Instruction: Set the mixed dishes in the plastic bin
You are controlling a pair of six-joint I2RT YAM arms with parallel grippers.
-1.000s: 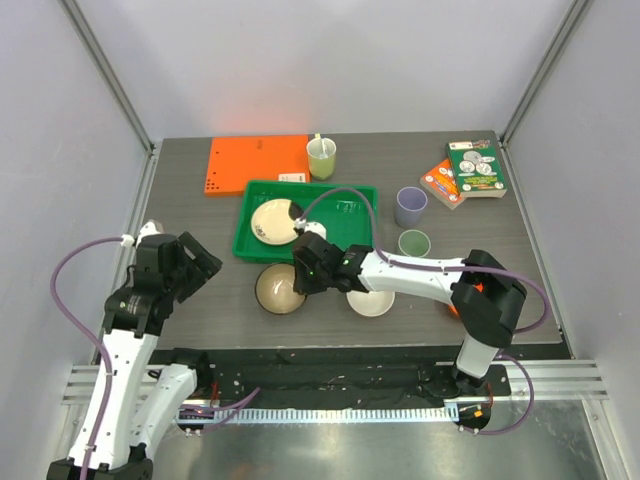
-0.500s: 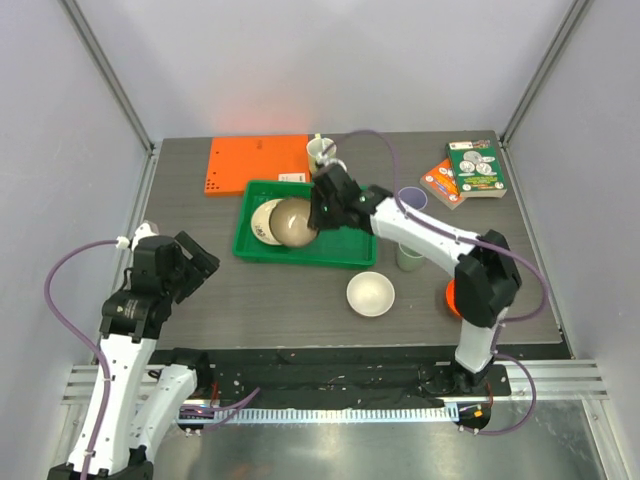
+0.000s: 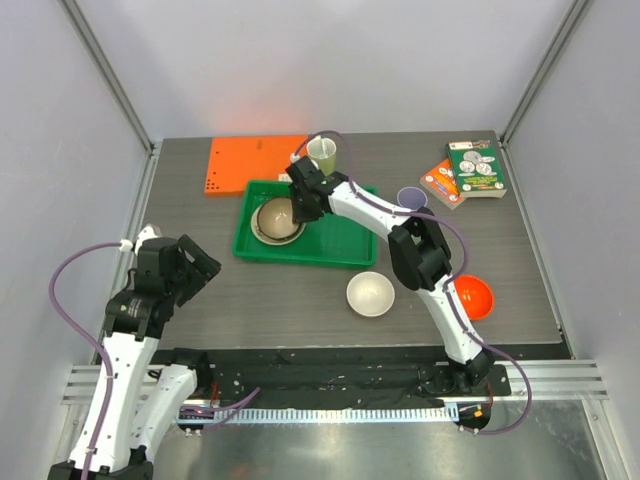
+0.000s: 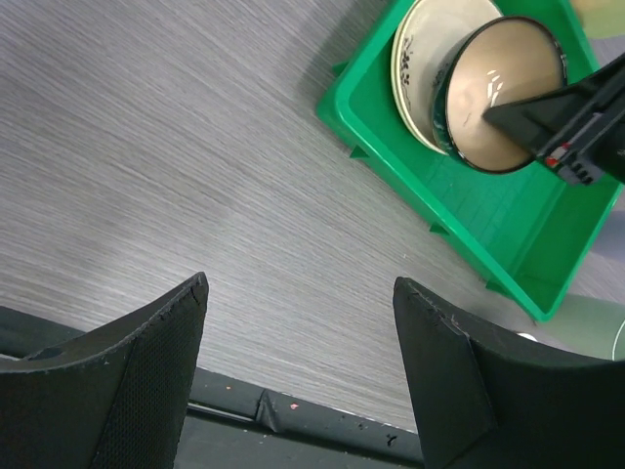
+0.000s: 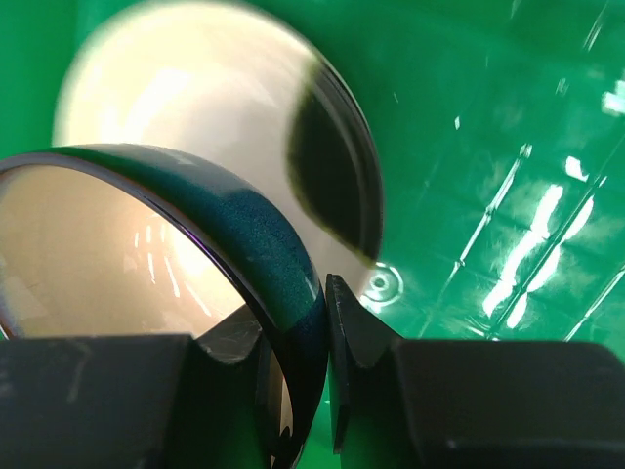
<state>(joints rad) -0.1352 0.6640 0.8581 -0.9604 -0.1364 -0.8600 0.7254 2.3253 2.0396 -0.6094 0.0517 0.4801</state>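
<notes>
1. The brown bowl (image 3: 275, 216) is held by the right end effector (image 5: 317, 327). Its rim is pinched between the two fingers, one inside the bowl and one outside.
2. The grip is on the rim's right side in the top view, so the bowl hangs to the left of the end effector.
3. The bowl's opening is turned upward and slightly tilted. Being round, it shows no long axis.
4. The bowl is positioned over a cream plate (image 4: 415, 49) and covers most of it. Whether it rests on the plate or hangs just above cannot be told.
5. The plate lies in the left part of the green bin (image 3: 335, 245). The bin's long side runs left to right across the worktop (image 3: 250, 300).
6. A white bowl (image 3: 371, 293) is seen on the worktop just in front of the bin, opening upward, and an orange-red bowl (image 3: 470, 296) to its right.
7. A lavender cup (image 3: 411, 197) stands to the right of the bin, partly hidden by the right arm.
8. Behind the bin, a cup with a spoon (image 3: 322, 155) and an orange board (image 3: 255, 163) are seen.
9. The left end effector (image 4: 300, 283) is held well apart from the bin at the worktop's left side, its fingers spread with nothing between them.
</notes>
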